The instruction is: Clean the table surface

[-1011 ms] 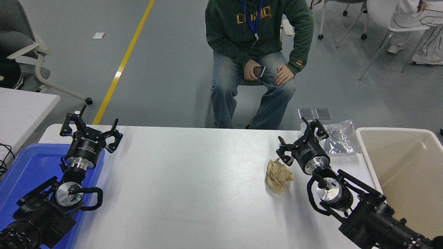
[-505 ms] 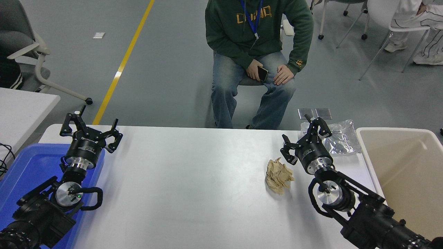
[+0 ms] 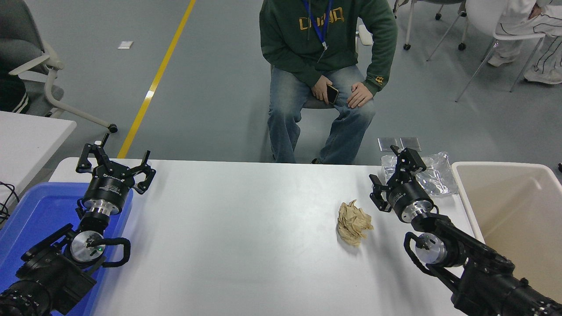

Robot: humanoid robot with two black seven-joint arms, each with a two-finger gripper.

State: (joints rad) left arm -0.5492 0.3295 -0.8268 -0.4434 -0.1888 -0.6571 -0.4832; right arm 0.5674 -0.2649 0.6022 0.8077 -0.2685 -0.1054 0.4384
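Note:
The white table surface (image 3: 246,237) fills the lower half of the view. A crumpled tan paper ball (image 3: 352,222) lies on it right of centre. A crumpled clear plastic bag (image 3: 432,174) lies at the table's far right corner. My right gripper (image 3: 393,175) is open and empty, its fingers spread, just left of the plastic bag and behind and to the right of the paper ball. My left gripper (image 3: 115,163) is open and empty, parked at the lower left over the table's far left corner.
A blue tray (image 3: 39,210) sits at the table's left edge under my left arm. A beige bin (image 3: 516,210) stands at the right edge. A person in a green hoodie sits at the far side holding a phone (image 3: 332,93). A smaller white table (image 3: 26,140) is at the left.
My right gripper has moved right and away from the paper ball, toward the plastic bag. The left arm has not moved.

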